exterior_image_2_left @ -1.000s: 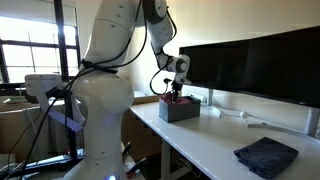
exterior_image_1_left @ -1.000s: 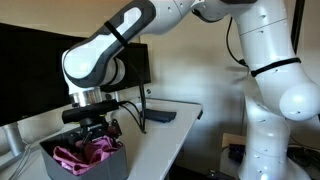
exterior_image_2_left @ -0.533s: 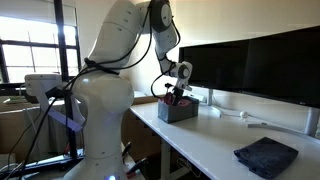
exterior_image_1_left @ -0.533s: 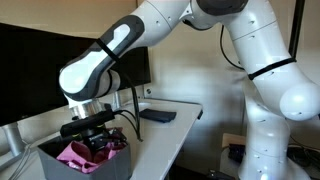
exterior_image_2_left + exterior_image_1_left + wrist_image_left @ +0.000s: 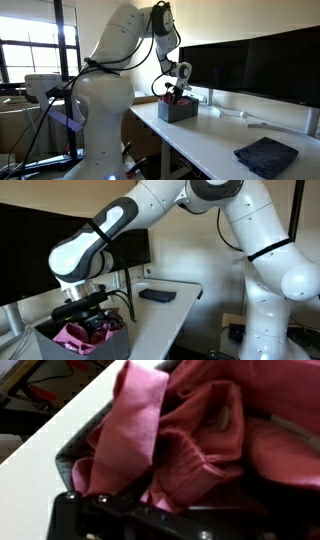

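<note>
Presently my tool (image 5: 92,318) stands low over the grey bin (image 5: 105,348) at the near end of the worktop (image 5: 165,315), with its fingers down among the pink cloth (image 5: 72,335) that fills the bin. The jaws are spread wide and released. I see nothing pinched between them, though the folds crowd close around the fingers. In the wrist view the pink cloth (image 5: 190,440) takes up about half the picture, crumpled and bunched, with one long fold running up toward the bin's rim (image 5: 75,455). The dark base of my tool shows along the lower edge of that view, and the fingertips themselves are hidden. In an exterior view the bin (image 5: 180,111) sits near the edge of the worktop (image 5: 210,140), just in front of the dark monitors (image 5: 260,65), with a little pink showing above its wall under my tool (image 5: 176,97). A dark folded cloth (image 5: 266,156) lies flat on the worktop, well apart from the bin. The cloth in the bin lies loose and heaped, partly above the rim.
</note>
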{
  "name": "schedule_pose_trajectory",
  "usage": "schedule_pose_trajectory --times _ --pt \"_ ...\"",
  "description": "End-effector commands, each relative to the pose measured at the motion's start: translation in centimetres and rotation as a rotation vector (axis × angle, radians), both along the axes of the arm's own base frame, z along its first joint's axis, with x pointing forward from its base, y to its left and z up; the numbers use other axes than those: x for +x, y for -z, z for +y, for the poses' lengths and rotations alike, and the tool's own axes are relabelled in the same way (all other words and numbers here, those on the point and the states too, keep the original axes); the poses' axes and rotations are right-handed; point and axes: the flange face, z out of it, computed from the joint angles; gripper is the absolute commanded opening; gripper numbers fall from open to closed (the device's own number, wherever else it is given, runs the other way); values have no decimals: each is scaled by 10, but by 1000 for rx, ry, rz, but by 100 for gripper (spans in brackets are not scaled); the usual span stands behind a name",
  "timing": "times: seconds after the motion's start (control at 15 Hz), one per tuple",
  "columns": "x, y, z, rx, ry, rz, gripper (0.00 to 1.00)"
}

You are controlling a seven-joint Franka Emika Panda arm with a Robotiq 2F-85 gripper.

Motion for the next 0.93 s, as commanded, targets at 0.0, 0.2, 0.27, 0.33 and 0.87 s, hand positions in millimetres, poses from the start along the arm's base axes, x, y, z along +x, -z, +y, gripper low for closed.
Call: schedule_pose_trajectory --times 0.0,0.2,0.27,0.33,0.87 --pt "3 -20 8 8 -28 -108 100" --pt "2 -55 5 34 -36 -225 100" --pt "1 -66 2 44 -33 -262 100" --pt "-2 -79 -3 65 -21 -300 100" --pt "-45 -174 -96 157 46 -678 100"
